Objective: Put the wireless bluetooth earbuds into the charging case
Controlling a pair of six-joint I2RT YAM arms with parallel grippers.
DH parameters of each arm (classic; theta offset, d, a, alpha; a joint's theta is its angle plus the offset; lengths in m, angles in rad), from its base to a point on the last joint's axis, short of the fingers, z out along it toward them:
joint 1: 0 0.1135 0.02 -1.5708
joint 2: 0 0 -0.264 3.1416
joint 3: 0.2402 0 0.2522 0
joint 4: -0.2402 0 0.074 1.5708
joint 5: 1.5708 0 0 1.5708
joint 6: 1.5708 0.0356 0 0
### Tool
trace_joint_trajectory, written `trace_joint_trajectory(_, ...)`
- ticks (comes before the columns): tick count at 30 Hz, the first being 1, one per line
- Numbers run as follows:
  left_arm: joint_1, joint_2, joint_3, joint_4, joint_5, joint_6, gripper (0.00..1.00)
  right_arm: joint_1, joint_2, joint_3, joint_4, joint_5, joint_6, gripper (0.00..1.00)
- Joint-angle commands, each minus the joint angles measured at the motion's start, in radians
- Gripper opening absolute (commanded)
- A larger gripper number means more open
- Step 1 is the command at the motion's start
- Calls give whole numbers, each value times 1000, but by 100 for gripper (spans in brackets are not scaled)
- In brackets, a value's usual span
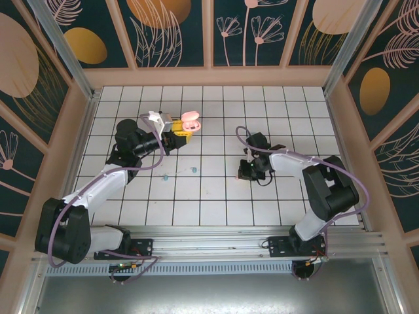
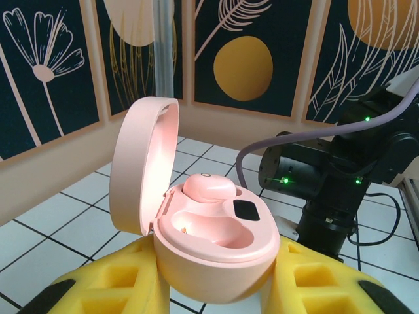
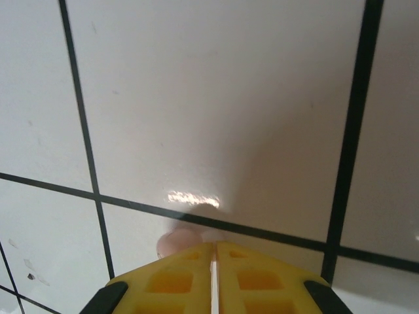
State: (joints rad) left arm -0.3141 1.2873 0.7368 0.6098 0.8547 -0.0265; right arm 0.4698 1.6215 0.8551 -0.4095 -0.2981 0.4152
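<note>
Two arms are bolted at the near edge of a white tiled table (image 1: 216,203), glossy and gridded with black lines. A pink charging case (image 2: 216,255), smooth rounded plastic, is clamped at its base between the yellow moulded fingers of the left gripper (image 1: 182,134), which is closed on it. The hinged lid (image 2: 141,170) is stood open. A seated pink earbud (image 2: 208,188) is lodged in the far socket; the near socket (image 2: 203,226) is hollow. The right gripper (image 3: 214,248) is pointed down at the tiles, fingers pressed together, nothing gripped. A loose pink earbud (image 3: 175,241), a tiny rounded nub, is seen just at its fingertip; contact cannot be told. A teal earbud (image 1: 165,176) and a second teal earbud (image 1: 194,171) are lying on the tiles between the grippers, apart from the case.
</note>
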Motion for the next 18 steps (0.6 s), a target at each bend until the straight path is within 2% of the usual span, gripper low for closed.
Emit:
trace_joint_trajectory(1,1,-11,-2,38,8,4,15,10,-57,0,-51,-14,36,10)
trace_joint_trajectory(7,0,-8,-2,48,7,-1,15,-7,-78,59,-80,23,12,10)
trace_joint_trajectory(18,1,-7,-6,59,9,-9,15,-68,75,107,-5,0,-69,9)
